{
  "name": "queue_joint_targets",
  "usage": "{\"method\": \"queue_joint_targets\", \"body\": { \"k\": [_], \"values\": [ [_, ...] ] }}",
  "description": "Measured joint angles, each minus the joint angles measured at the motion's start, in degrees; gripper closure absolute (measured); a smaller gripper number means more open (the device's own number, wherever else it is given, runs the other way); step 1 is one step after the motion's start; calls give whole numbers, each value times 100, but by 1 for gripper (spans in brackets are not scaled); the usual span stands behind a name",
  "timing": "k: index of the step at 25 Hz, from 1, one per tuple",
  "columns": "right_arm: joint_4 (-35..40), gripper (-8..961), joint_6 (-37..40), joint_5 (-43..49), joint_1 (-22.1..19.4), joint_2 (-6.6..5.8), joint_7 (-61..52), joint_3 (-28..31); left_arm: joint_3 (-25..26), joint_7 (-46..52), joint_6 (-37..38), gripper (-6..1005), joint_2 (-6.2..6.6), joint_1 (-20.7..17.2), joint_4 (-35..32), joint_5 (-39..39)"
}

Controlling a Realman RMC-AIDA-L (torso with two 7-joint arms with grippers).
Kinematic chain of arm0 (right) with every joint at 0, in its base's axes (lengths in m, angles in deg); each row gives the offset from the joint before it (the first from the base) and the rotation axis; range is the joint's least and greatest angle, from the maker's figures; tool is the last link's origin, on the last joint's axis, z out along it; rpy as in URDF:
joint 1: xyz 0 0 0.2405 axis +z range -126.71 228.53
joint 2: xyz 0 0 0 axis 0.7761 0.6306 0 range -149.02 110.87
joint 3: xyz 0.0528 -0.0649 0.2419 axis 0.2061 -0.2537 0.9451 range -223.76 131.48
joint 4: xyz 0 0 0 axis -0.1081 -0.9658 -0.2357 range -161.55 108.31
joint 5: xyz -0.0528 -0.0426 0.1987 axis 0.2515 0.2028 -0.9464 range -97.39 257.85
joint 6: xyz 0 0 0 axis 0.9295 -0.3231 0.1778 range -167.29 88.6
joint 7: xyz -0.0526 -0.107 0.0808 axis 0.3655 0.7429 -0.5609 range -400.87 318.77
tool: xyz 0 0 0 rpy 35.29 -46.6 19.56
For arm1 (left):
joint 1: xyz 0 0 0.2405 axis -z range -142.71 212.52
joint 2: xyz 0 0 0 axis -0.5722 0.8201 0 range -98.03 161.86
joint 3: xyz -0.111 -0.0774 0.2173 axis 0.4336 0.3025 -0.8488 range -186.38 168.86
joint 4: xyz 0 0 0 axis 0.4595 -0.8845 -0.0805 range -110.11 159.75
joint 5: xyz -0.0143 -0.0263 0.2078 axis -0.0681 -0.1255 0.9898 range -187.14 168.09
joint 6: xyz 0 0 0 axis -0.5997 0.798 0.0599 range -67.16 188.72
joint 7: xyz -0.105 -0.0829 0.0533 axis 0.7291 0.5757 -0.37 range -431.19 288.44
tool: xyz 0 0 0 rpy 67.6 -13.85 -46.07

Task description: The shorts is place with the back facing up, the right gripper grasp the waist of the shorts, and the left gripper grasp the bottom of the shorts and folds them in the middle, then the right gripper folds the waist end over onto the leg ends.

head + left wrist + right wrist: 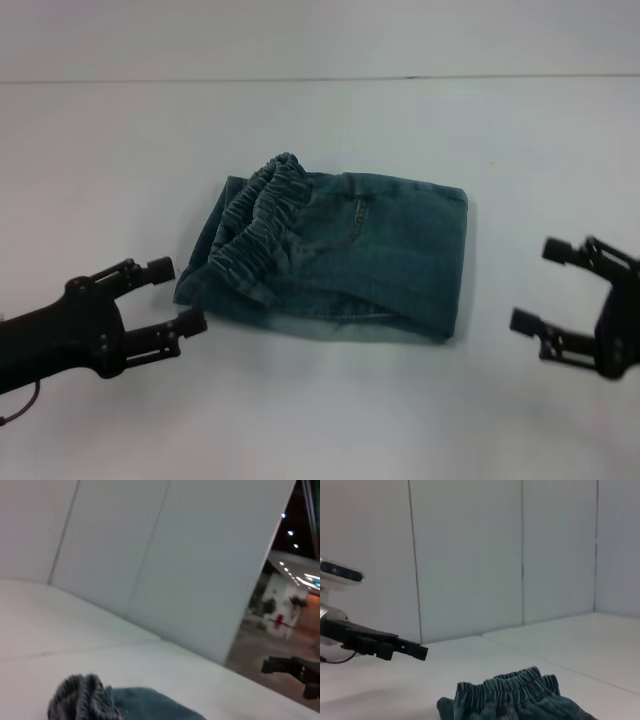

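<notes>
blue washed denim lies folded into a compact bundle at the middle of a white table (100, 150). these are the shorts (390, 255), doubled over so that the waist of the shorts (262, 218), a darker ruffled elastic band, rests on top toward the robot's left side of the bundle. the far right edge of the bundle is a smooth, straight fold. a paler strip of cloth shows along the near edge, under the top layer.

in the head view the left gripper (170, 298) hangs just beside the waist end of the bundle, apart from the cloth, its two black fingers spread wide with nothing between them. the right gripper (540, 286) hangs well apart from the fold edge on the other side, its fingers also spread wide and empty.

the left wrist view looks low across the table and shows only a corner of the shorts (135, 705), with the ruffled band (80, 697) standing up as a grey-blue ridge. far off it catches the right gripper (295, 672) against a dim room with ceiling lights, a background that the head view does not show.

the right wrist view looks the opposite way. it shows the gathered band (507, 685) from the side, raised above the denim, and beyond it the left gripper (415, 652) stretched out level over the table, with white wall panels (470, 555) behind.
</notes>
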Motion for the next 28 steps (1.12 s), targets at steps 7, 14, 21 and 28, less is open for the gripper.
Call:
{"method": "queue_joint_targets", "body": {
  "k": [7,14,21,28],
  "values": [
    [-354,29,72,730,34,-17,152,181,-6,381,151,112,124,208,-170,624],
    [-276,29,115,1143,81,-53,-74,198,-17,505,307,112,202,275,-294,955],
    [-221,29,372,1212,144,-146,-215,437,-18,490,442,112,227,291,-299,1107],
    [-221,29,478,1217,158,-164,-187,540,-62,476,569,112,228,300,-309,1129]
  ]
}}
